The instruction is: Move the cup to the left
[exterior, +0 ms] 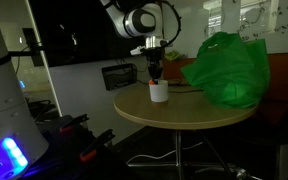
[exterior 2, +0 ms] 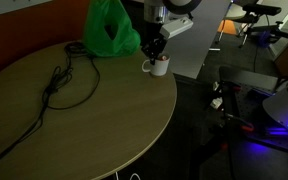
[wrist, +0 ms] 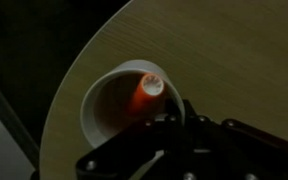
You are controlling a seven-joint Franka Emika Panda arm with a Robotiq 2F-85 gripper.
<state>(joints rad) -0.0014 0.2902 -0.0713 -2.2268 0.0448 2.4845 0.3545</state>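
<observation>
Gripping cup by rim: grpr.

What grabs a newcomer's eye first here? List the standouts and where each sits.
The big green bag dominates the round wooden table. Beside it, near the table's edge, stands a small white cup with the arm's jaws at its rim; the wrist view shows something orange inside it. A black cable sprawls across the tabletop.
</observation>
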